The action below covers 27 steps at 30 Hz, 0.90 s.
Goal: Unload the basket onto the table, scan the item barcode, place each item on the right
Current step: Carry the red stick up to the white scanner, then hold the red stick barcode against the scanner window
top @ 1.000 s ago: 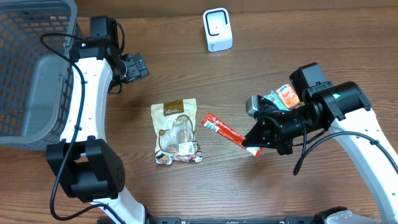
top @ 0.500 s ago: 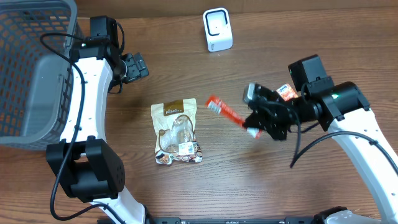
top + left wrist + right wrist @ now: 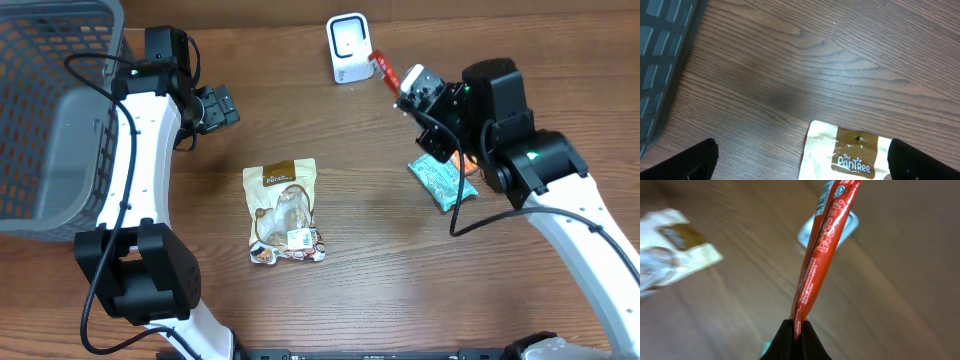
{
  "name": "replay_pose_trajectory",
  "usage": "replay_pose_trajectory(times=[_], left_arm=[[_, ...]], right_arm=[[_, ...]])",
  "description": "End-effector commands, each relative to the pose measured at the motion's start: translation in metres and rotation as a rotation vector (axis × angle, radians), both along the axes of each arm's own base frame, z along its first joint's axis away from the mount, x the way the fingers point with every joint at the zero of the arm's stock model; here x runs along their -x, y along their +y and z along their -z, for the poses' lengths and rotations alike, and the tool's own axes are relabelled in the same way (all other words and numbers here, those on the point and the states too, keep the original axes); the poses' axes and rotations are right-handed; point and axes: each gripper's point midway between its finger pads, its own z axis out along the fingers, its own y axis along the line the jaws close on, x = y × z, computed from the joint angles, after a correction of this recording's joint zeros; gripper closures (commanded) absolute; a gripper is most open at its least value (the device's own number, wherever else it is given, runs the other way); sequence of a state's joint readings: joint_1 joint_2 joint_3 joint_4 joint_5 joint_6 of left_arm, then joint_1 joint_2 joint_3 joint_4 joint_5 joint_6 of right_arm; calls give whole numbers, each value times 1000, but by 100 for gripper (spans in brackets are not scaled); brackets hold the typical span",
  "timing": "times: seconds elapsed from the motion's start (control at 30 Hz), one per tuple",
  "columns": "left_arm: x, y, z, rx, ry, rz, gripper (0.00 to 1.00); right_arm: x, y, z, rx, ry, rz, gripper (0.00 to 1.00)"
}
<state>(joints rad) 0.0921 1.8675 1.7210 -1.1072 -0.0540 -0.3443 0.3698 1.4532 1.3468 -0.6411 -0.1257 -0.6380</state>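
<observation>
Basket: grey mesh, at the table's left edge, not involved.
Left gripper: jaws spread wide, holding nothing, over bare wood near the top edge of the snack bag.
Snack bag: flat on the table at centre.
Scanner: white, upright at the far edge.
Stick packet: red, raised off the table, its free end just beside the scanner's right side.
Right gripper: clamped tight on the packet's lower end.
Handling, judged: a light, thin, soft foil sleeve, likely to flop or twist and slick under the pads. A hold at one sealed end, as found, left the printed length clear for the scanner.
Other packets: teal and orange, lying under the right arm.
</observation>
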Motion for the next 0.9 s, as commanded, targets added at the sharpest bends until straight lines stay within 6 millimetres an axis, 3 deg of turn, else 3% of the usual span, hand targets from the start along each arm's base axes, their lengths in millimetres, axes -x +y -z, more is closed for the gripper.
replay_pose_trajectory(times=[0.0,0.2,0.37,0.57,0.87], left_arm=[[-1,1,3,-9,7,6,0],[-1,1,3,-9,7,6,0],[-1,1,3,-9,7,6,0],[-1,1,3,-9,7,6,0],[-1,1,3,-9,7,6,0]], right_arm=[[-29,-8,-23,86,-77,52,97],[-76,-3,-30,158,-160,71,97],[-105,1,6,312,-195,-4,97],[-138,16,29,322,-260,0,97],[-184,22,70,673,-441,-7,97]])
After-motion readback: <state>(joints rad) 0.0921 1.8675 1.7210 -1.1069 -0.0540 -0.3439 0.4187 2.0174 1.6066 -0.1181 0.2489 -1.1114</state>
